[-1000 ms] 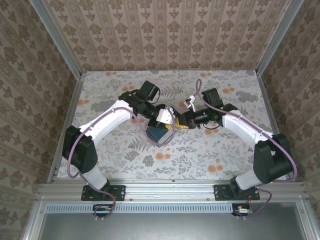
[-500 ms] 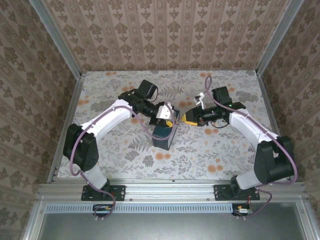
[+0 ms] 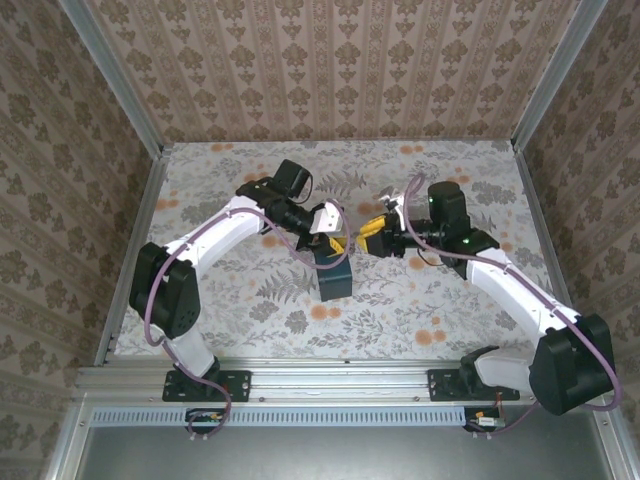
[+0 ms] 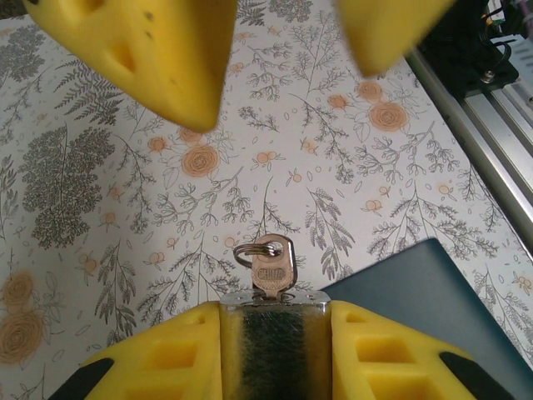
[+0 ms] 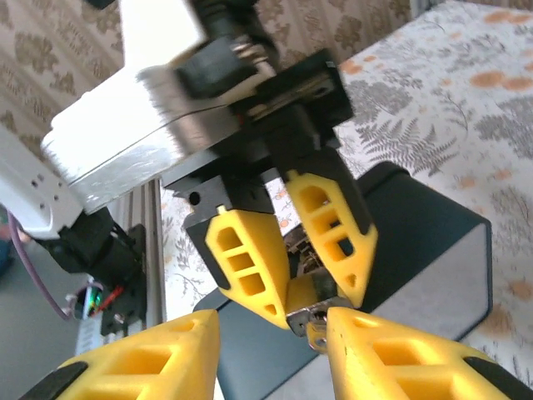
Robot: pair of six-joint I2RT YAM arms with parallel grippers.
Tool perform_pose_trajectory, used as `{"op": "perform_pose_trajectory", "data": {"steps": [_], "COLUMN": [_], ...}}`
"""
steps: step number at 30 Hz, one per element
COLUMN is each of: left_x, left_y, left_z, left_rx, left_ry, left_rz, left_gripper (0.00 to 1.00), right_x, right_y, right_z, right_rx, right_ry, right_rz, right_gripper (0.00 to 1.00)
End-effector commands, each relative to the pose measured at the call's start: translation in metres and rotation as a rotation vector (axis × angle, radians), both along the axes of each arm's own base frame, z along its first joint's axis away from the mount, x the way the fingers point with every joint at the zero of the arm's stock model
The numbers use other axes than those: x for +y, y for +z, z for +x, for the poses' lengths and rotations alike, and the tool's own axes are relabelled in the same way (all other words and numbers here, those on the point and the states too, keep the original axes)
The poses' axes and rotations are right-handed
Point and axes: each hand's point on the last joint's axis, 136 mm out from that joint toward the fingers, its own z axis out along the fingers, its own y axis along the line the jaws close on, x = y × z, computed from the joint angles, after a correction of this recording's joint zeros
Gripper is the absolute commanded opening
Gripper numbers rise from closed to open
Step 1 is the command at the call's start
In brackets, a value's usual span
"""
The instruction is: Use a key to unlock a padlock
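Observation:
The padlock, a small brushed-metal block, sits clamped between the yellow fingers of my left gripper, held above the table. The key is in the padlock's keyhole, its head and a small ring sticking out. My right gripper is open, and its fingertips are still short of the key. In the top view the left gripper and the right gripper face each other tip to tip over the middle of the table.
A dark-blue box stands on the floral tablecloth just below the two grippers, also seen as the box behind the padlock. The aluminium rail runs along the table's near edge. Papered walls close in three sides.
The right arm has swung its elbow outward and turned its wrist while its gripper stays near the key. The left gripper has stayed nearly in place, and more of the blue box shows.

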Motion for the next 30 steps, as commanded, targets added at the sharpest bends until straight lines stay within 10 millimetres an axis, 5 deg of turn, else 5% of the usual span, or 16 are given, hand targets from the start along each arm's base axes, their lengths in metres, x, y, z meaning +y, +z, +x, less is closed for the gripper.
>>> {"op": "perform_pose_trajectory", "data": {"steps": [1, 12, 30], "left_x": [-0.002, 0.001, 0.000], "left_y": [0.027, 0.036, 0.040], "left_z": [-0.007, -0.011, -0.014], "left_rx": [0.019, 0.008, -0.001], "left_ry": [-0.019, -0.022, -0.031], "left_rz": [-0.080, -0.109, -0.124], "left_gripper": [0.02, 0.02, 0.01], "right_x": [0.002, 0.011, 0.015], "right_y": [-0.004, -0.026, -0.021], "right_z": [0.001, 0.000, 0.006], "right_rx": [-0.186, -0.171, -0.159], "right_ry": [0.063, 0.169, 0.189], "right_rz": [-0.031, -0.035, -0.040], "right_gripper": [0.40, 0.40, 0.29]}}
